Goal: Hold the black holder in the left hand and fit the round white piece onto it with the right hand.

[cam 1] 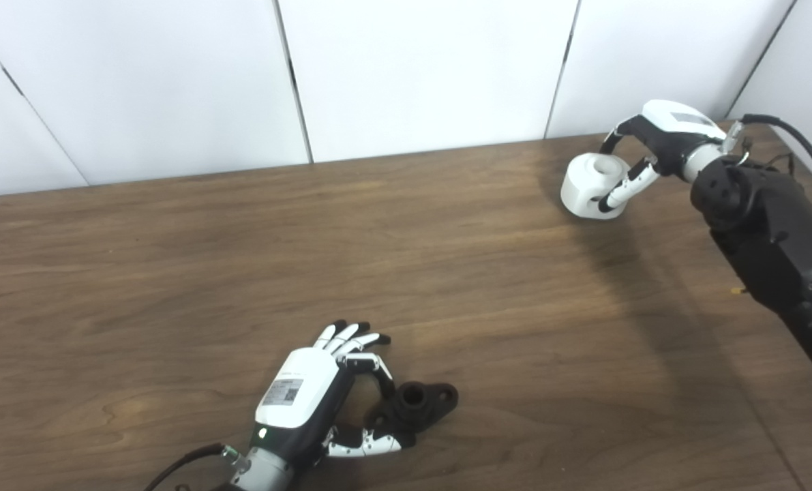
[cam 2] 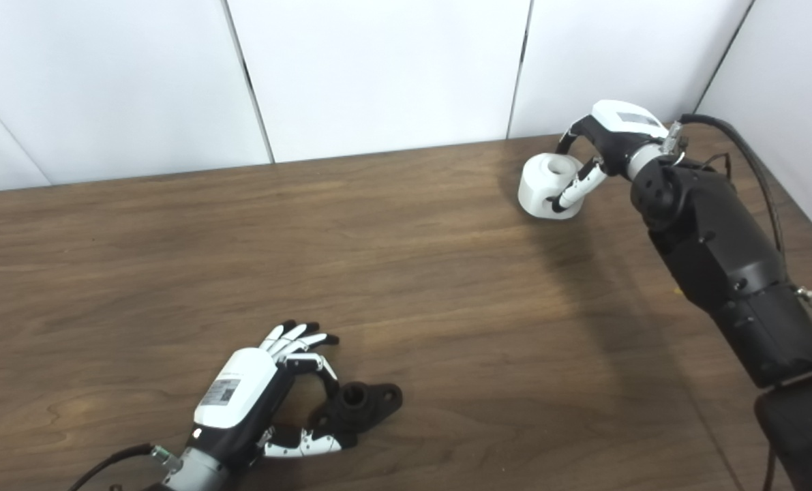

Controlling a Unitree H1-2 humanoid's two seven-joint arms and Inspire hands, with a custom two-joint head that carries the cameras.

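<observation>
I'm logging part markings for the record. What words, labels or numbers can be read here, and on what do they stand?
No text can be read.
Left hand: a grey sticker on its back, print too small.
Right hand: a grey label on its back, blurred.

Setting as I see it: lab test bench. Evidence: bare wood-grain table (cam 1: 406, 259), plain white wall panels (cam 1: 174, 82), no domestic items.

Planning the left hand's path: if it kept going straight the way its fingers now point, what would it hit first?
The left hand points up-right; the black holder lies beside its thumb, not ahead. Only bare table lies ahead, though depth is uncertain.
</observation>
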